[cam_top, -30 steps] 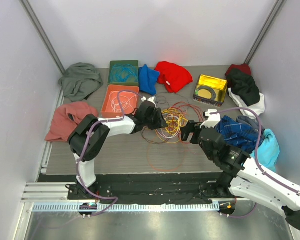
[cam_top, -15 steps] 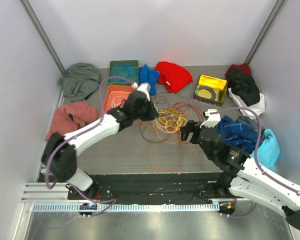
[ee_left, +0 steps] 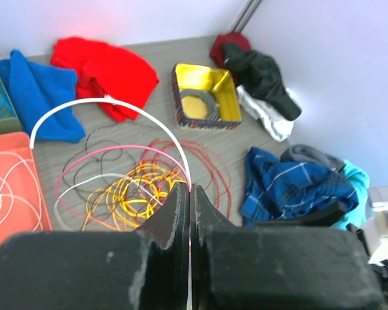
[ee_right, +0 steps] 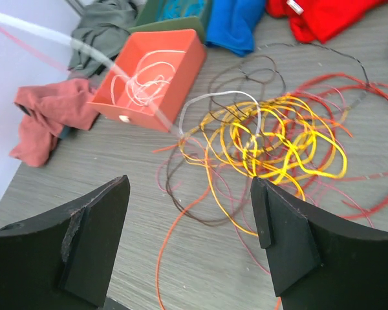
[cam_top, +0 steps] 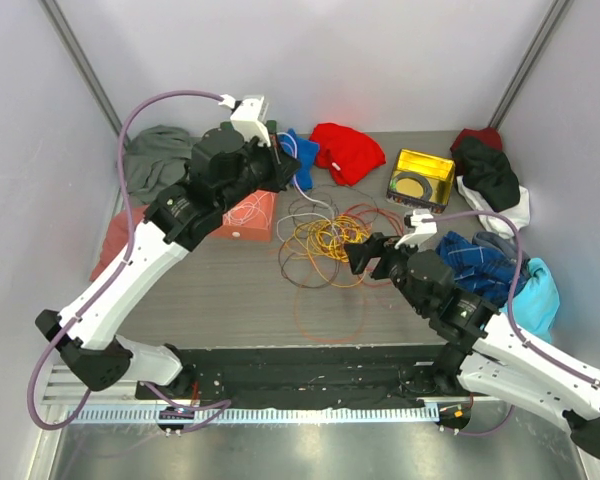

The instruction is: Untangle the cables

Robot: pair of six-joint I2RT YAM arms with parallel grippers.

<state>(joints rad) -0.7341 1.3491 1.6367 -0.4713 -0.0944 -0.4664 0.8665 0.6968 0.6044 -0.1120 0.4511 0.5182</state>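
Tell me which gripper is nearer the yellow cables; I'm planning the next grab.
Right. Right gripper: open, beside the yellow cables. Left gripper: raised beyond them, holding a white cable.

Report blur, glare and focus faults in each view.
Top external: evenly lit and sharp, but the red cloth is oversaturated and the yellow tin glints. Left wrist: the left end effector is in focus. Right wrist: the white cable near the lens is blurred; the cable pile is crisp.

Glossy thin cables (ee_right: 271, 135) lie on a matt wood-grain table (ee_right: 207, 271); the yellow box (ee_left: 204, 76) looks like shiny metal.
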